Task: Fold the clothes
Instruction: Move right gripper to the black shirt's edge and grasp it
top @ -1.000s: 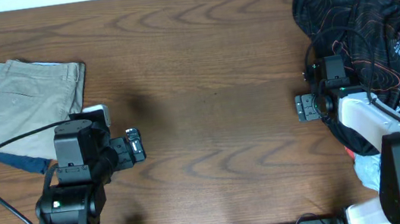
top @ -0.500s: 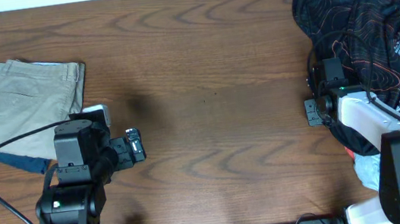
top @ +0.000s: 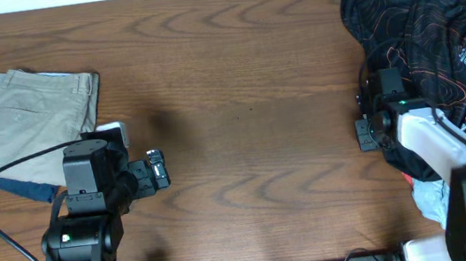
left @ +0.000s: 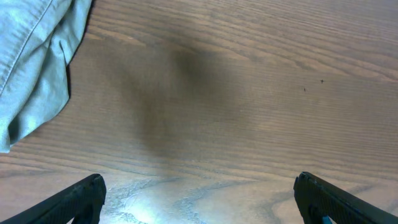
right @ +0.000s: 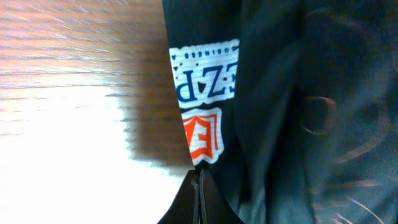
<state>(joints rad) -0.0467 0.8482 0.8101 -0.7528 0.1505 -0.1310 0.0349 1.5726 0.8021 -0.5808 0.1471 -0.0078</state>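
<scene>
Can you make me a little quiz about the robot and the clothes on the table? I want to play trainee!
1. True or false: the left arm's jaws are shut.
2. What are the right arm's jaws pinching? A) a sock B) the black jersey, at its edge by the small patch C) nothing
3. Fill in: seen from above, the tan trousers lie on the ____ side of the table.
Key: 1 false, they stand wide open. 2 B. 3 left.
</scene>
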